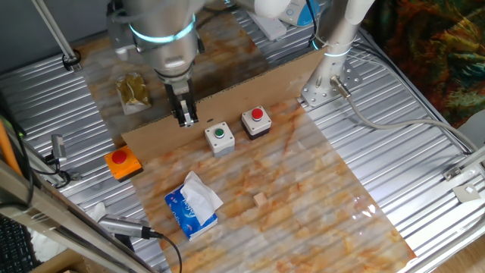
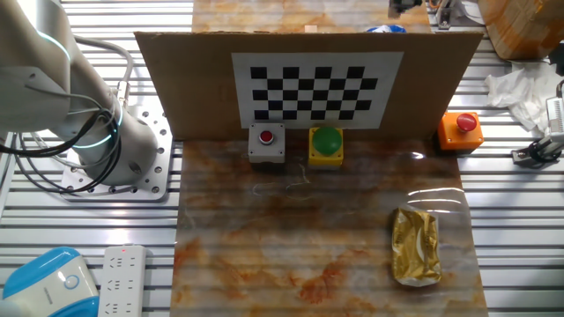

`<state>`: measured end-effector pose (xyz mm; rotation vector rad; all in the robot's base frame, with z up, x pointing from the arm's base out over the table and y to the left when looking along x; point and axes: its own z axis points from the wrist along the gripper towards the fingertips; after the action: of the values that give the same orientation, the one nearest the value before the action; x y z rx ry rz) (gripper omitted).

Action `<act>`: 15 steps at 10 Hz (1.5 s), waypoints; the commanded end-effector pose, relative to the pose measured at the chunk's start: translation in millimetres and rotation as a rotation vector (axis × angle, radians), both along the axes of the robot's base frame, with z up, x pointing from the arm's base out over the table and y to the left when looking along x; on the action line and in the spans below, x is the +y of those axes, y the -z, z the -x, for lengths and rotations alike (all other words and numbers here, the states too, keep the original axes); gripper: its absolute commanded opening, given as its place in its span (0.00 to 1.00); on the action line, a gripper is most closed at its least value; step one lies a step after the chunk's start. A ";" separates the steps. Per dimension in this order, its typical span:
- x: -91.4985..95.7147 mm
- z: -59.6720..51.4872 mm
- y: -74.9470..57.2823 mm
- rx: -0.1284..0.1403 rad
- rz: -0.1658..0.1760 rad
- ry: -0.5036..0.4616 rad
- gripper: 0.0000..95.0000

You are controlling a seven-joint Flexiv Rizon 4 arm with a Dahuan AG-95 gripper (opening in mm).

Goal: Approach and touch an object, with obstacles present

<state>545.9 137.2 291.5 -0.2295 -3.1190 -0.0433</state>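
Marbled tabletop (image 1: 318,189), grey box, green button (image 1: 220,133)

Two button boxes (image 1: 237,129) side by side before cardboard wall (image 1: 227,95); tissue pack (image 1: 192,206) nearer front; foil pouch (image 2: 416,246) behind wall.

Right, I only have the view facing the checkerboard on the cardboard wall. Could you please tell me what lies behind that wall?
Observer: Close behind the cardboard wall stand two more boxes, a green-button box and a red-button box.
Operator: Thank you. Is there anything further back?
Observer: Yes, a blue tissue pack and, apart from it, a small wooden block.
Operator: And where is the gripper, please?
Observer: The gripper points down by the wall, toward the end nearer the orange box. It is well above the height of the green-button box, not touching it. The jaws are closed.
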 end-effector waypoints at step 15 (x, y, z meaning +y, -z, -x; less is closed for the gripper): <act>0.5 2.5 -11.3 0.055 0.015 0.028 0.00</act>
<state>546.4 138.9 303.5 -0.2703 -3.0543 -0.0108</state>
